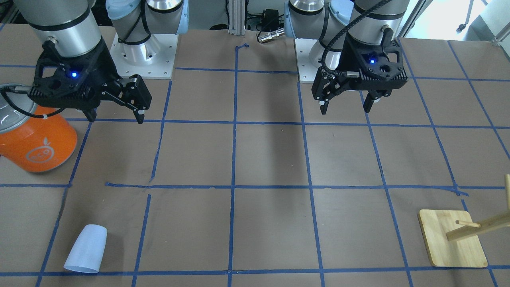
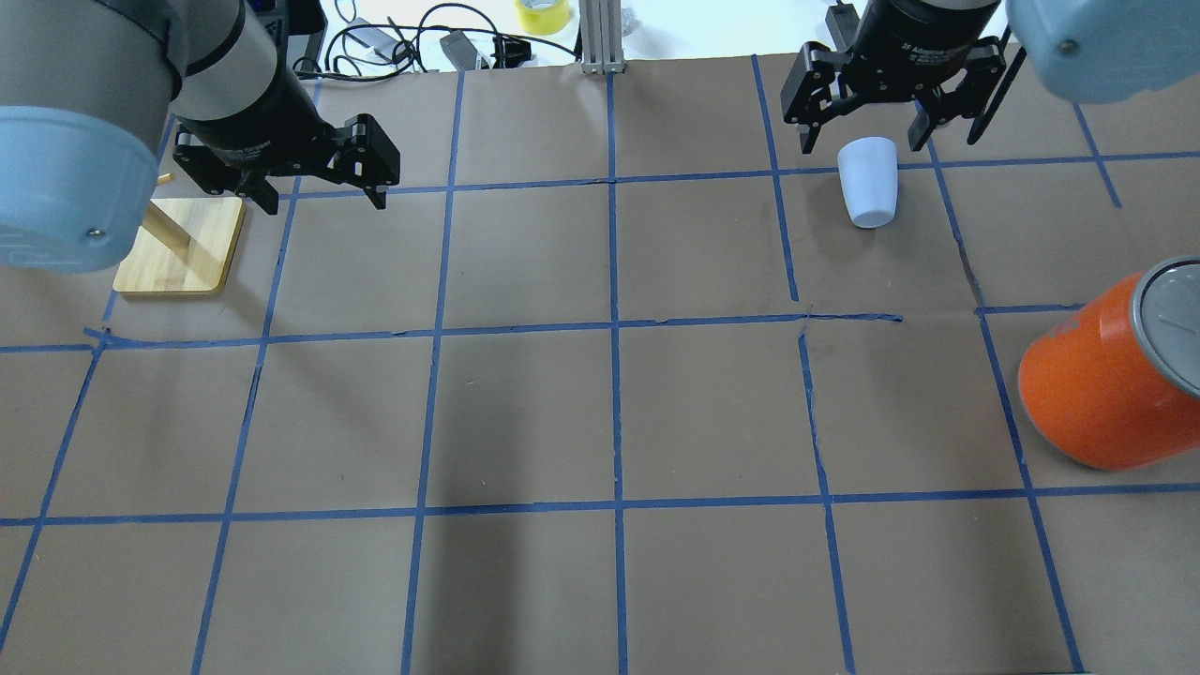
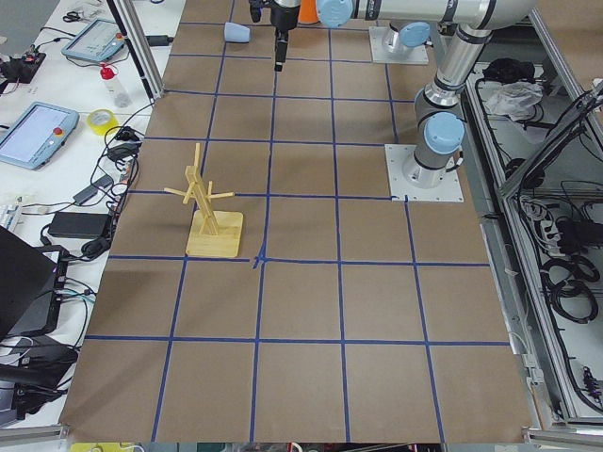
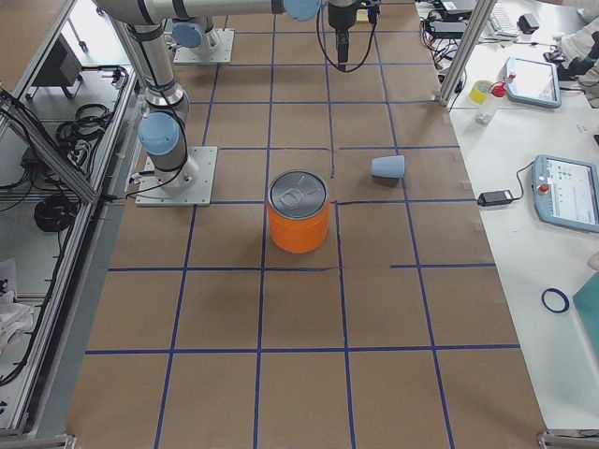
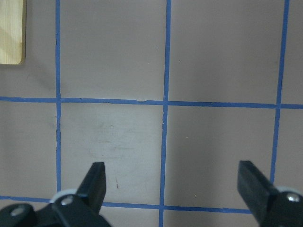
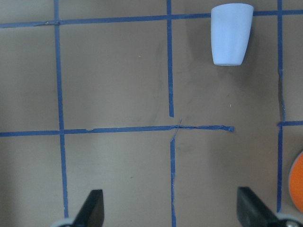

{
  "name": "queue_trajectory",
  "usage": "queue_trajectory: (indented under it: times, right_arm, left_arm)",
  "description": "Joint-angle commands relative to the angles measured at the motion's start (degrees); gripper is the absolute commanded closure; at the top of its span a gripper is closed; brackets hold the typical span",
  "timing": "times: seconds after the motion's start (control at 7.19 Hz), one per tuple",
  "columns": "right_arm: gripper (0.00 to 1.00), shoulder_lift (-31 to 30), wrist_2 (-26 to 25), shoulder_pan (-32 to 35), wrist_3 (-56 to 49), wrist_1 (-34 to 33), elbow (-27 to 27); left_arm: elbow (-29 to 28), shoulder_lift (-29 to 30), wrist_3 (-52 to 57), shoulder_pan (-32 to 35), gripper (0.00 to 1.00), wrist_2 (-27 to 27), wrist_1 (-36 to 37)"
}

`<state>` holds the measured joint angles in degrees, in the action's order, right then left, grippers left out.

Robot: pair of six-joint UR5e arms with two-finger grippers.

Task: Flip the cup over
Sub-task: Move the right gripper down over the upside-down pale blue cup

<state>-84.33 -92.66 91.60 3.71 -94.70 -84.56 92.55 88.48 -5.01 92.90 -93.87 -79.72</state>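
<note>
Nearest, the cup (image 1: 85,249) lies sideways on the counter (image 1: 271,223), ungrasped; right end effector (image 1: 115,115) and left end effector (image 1: 346,108) hang spread, empty, so the flip seems entirely ahead.

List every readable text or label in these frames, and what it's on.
"2F Adaptive": white print on the body of the right end effector, seen in the overhead view; the rest is blurred.
Unreadable: similar white print on the left end effector.
Too blurred: lettering by the white fruit logo on the orange can.
None on the cup.
</note>
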Motion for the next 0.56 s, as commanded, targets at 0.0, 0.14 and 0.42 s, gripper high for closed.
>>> queue_trajectory:
  times: [0.0, 0.14, 0.42]
  right_arm:
    - [0.00, 5.28, -6.30, -0.90, -0.02, -13.57, -5.33]
    - [0.00, 9.23, -6.30, -0.90, -0.11, -20.11, -6.22]
    - [0.00, 14.53, -6.39, -0.99, -0.20, -27.40, -6.05]
  left_arm:
    - [0.00, 0.03, 0.00, 0.00, 0.00, 0.00, 0.00]
    - [0.00, -0.06, 0.00, 0.00, 0.00, 0.00, 0.00]
    - [0.00, -0.06, 0.00, 0.00, 0.00, -0.09, 0.00]
